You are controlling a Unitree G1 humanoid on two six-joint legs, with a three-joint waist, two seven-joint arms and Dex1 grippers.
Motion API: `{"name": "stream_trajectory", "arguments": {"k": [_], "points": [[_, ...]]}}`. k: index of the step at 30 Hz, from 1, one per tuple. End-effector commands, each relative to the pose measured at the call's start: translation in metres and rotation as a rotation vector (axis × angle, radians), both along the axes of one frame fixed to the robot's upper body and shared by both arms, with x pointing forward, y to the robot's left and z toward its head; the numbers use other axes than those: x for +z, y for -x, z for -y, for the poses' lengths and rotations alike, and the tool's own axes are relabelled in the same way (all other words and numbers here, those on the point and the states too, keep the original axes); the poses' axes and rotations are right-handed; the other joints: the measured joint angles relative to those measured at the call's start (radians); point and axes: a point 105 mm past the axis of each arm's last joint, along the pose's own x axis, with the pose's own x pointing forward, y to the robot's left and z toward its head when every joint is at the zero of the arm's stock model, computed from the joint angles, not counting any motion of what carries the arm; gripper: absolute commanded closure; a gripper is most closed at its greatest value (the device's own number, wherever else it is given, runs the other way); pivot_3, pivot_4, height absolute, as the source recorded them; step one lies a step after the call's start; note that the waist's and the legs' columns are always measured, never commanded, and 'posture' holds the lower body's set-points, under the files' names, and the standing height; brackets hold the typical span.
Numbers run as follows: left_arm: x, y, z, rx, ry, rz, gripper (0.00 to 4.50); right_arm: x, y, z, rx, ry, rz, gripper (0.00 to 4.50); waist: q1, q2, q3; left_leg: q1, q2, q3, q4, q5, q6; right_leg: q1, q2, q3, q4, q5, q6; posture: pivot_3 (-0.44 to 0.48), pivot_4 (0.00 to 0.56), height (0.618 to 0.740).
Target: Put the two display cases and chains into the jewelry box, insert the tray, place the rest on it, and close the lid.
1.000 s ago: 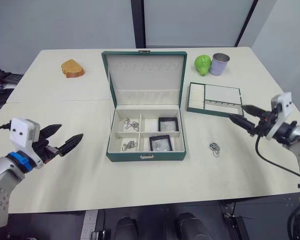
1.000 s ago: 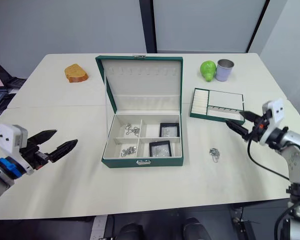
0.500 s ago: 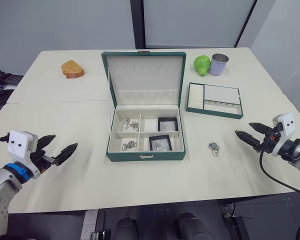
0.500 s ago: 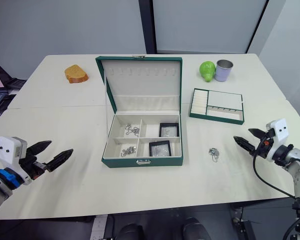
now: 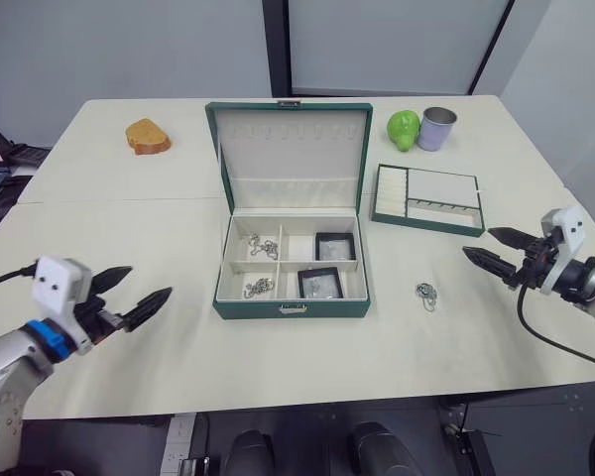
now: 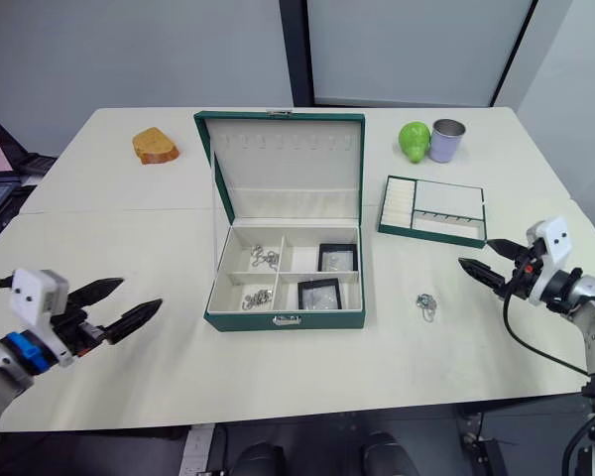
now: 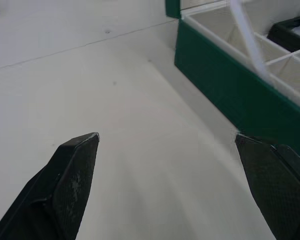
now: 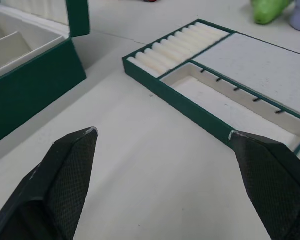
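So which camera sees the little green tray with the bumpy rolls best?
The right wrist view: the tray sits close there, ring rolls and compartments plain between the open right gripper fingers. Both eye views show the whole tray, smaller, on the table beside the jewelry box.

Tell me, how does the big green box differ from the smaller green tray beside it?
The jewelry box is larger and deeper than the shallow tray. The box has a hinged lid standing open; the tray has none. The box holds display cases and chains; the tray holds nothing. Both are dark green with cream lining.
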Motion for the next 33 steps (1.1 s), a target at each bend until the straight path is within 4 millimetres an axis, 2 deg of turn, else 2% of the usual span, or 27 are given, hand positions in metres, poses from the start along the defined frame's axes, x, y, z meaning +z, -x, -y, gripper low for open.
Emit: {"name": "stream_trajectory", "arguments": {"k": [1,3,5,11,17,21,25,28,33], "points": [[0.027,-0.004,0.045,-0.187,-0.009,0.065,0.00,0.017,-0.005,-0.010,0.103,0.079,0.022,0.02,0.000,0.000,0.000,0.000,0.000,0.000,0.000,0.000,0.000,0.000,0.000,0.000,0.000,0.000,0.000,0.000,0.150,0.740],[0.040,-0.008,0.070,-0.281,0.023,0.098,0.00,0.020,-0.011,-0.015,0.145,0.129,0.017,0.02,-0.001,0.000,0.000,0.000,0.000,0.000,0.001,0.000,0.000,0.000,0.000,0.000,0.000,0.000,0.000,0.000,0.150,0.740],[0.050,-0.009,0.105,-0.405,0.054,0.126,0.00,0.017,-0.023,-0.021,0.177,0.195,0.004,0.02,-0.003,0.000,0.000,0.000,0.000,0.000,0.001,0.000,0.000,0.000,0.000,0.000,0.000,0.000,0.000,0.000,0.150,0.740],[0.061,-0.021,0.177,-0.608,0.129,0.190,0.00,0.000,-0.062,-0.030,0.170,0.356,-0.008,0.02,-0.012,0.000,0.000,0.002,0.000,0.000,0.005,0.000,0.000,0.004,0.001,0.000,-0.001,0.000,0.000,0.000,0.150,0.740],[0.060,-0.031,0.216,-0.657,0.150,0.234,0.00,-0.003,-0.084,-0.038,0.131,0.395,0.009,0.02,-0.022,0.001,0.000,0.003,0.000,0.000,0.007,0.000,0.000,0.008,0.001,0.000,-0.003,0.000,0.000,0.000,0.150,0.740],[0.058,-0.043,0.232,-0.602,0.139,0.286,0.00,-0.011,-0.089,-0.043,0.133,0.426,-0.008,0.02,-0.022,0.001,0.000,0.002,0.000,0.000,0.012,0.000,0.000,0.012,0.001,-0.001,-0.005,0.000,0.000,0.000,0.150,0.740],[0.057,-0.044,0.243,-0.567,0.142,0.328,0.00,-0.017,-0.091,-0.043,0.117,0.443,-0.013,0.02,-0.019,0.001,0.000,0.002,0.001,0.000,0.013,0.000,0.000,0.013,0.000,-0.003,-0.005,0.000,0.000,0.000,0.150,0.740],[0.055,-0.043,0.250,-0.559,0.140,0.341,0.00,-0.020,-0.092,-0.044,0.107,0.445,-0.014,0.62,-0.019,0.001,0.000,0.002,0.001,0.000,0.013,0.000,0.000,0.013,0.000,-0.003,-0.004,0.000,0.000,0.000,0.150,0.740],[0.055,-0.045,0.254,-0.541,0.132,0.369,0.00,-0.020,-0.094,-0.045,0.099,0.440,-0.005,2.14,-0.018,0.001,0.000,0.003,0.001,0.000,0.013,0.000,0.000,0.013,0.000,-0.003,-0.002,0.000,0.000,0.000,0.150,0.740]]}}
